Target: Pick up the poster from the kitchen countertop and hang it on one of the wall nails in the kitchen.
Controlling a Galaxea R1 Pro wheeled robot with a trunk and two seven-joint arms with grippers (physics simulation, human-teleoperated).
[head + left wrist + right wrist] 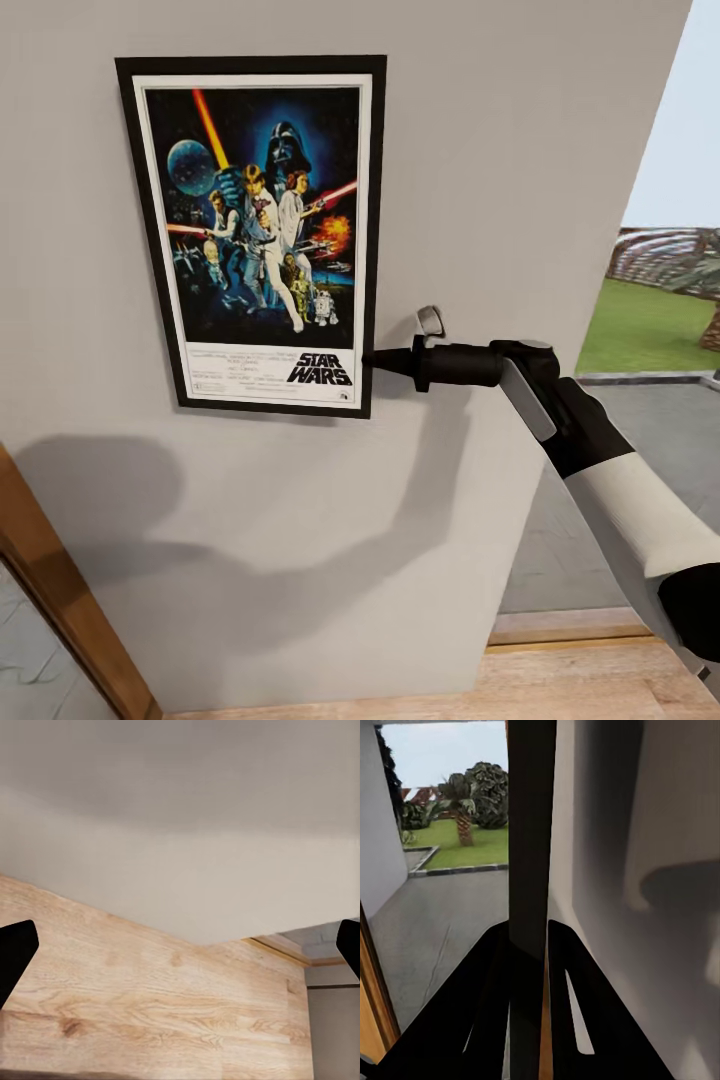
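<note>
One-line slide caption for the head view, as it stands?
Right gripper pinches the lower right edge of the framed Star Wars poster, holding it flat against the pale grey wall.

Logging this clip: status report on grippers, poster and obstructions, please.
Right gripper shut on the poster, pinching its lower right frame edge. Left gripper open, holding nothing. Poster flat against the wall. Nothing in the way.

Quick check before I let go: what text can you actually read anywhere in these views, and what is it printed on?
"STAR WARS": black logo on the white lower border of the poster, which the right hand pinches at its lower right edge, against the wall.
Fine credit lines left of the logo: too small and blurred to read.
Both wrist views: no text.
</note>
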